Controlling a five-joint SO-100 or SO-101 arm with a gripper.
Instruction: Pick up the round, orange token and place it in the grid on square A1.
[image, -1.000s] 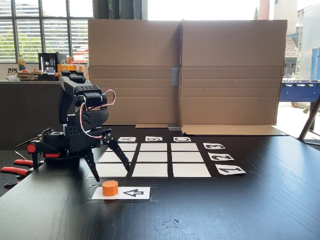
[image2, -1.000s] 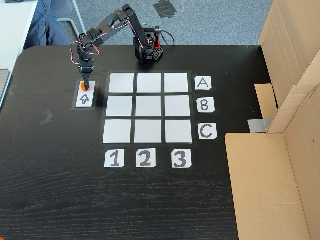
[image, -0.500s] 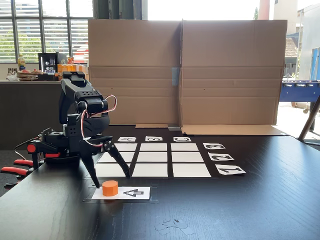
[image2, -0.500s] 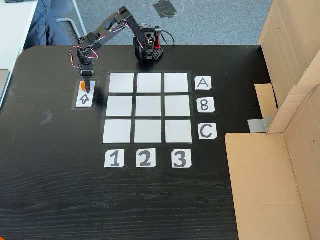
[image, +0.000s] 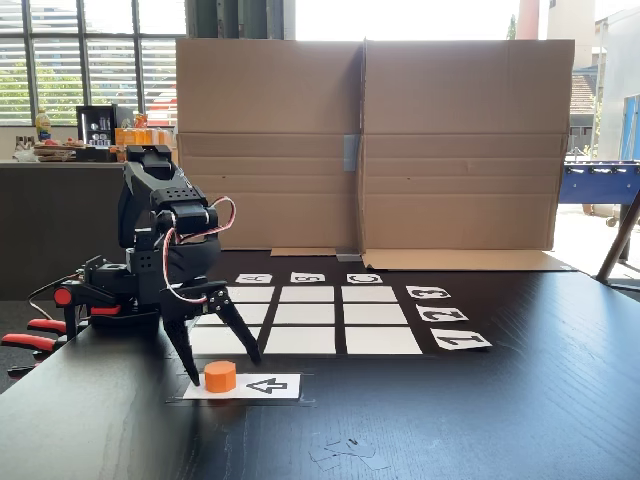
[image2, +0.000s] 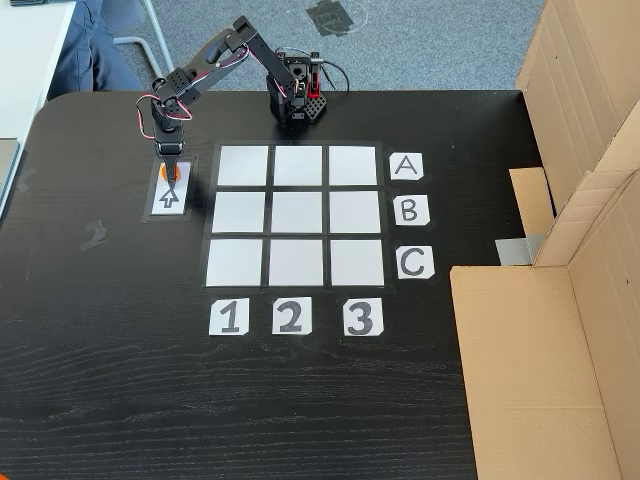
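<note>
The orange token (image: 220, 376) sits on the left end of a white strip with a black arrow (image: 268, 385). My gripper (image: 222, 368) is open and low over the table, one finger on each side of the token without closing on it. From above, the gripper (image2: 172, 176) covers most of the token (image2: 165, 172), leaving an orange edge showing. The grid (image2: 296, 215) lies just right of the strip. Square A1 (image2: 243, 166) is its top-left cell in that view. In the low view it is the near-left cell (image: 215, 343), blank, partly behind my fingers.
Tall cardboard walls (image: 370, 140) stand behind the grid and along the table's right side (image2: 570, 250). Red clamps (image: 30, 340) hold the arm's base (image2: 295, 100) at the table edge. Clear tape scraps (image: 340, 450) lie near the front edge. A person's leg (image2: 90, 45) is beyond the table.
The gripper has come down a little over the token, and its open fingers now straddle the token. The token has not moved.
</note>
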